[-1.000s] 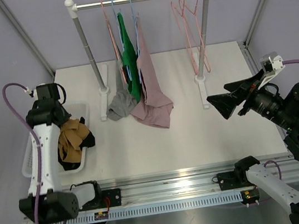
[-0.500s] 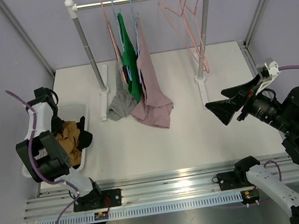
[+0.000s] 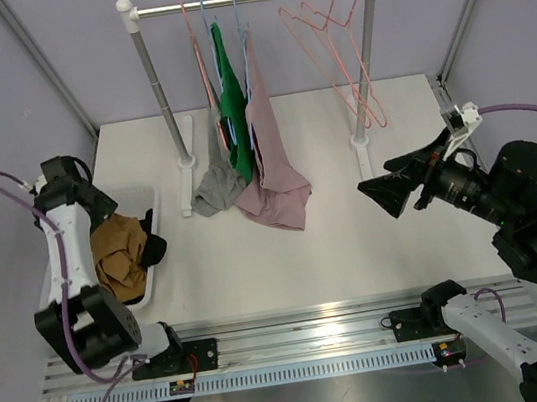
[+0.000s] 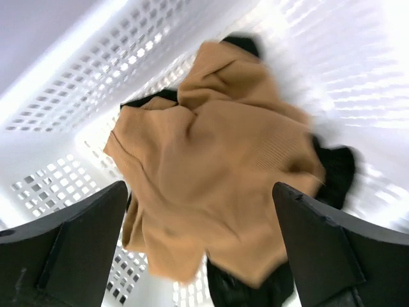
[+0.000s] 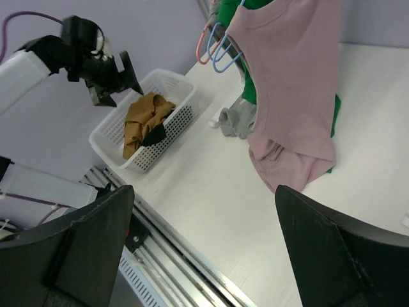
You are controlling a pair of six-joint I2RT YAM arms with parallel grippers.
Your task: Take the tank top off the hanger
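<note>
On the far left we saw the white basket (image 3: 149,192) at the edge of the table (image 3: 357,248), and the brown tank top (image 4: 211,166) lay crumpled inside it. A black cloth (image 4: 335,169) lay under the top, so most of it was hidden. The left wrist picture was a bit blurry, and both dark fingers were cut off at the bottom. The left gripper (image 4: 199,188) hung over the basket with its fingers spread wide apart, and it held nothing. In the middle stood the rack (image 3: 154,77). A grey cloth (image 3: 213,184), a green top (image 3: 232,115) and a pink shirt (image 3: 273,160) hung from it close together, and the grey and pink ends lay bunched on the table. Near the right end of the bar hung the empty pink hangers (image 3: 339,49), tilted. They were so thin and tangled that we could not count them. On the right, the right gripper (image 3: 389,193) hung above the table with its fingers wide apart and nothing between them.
</note>
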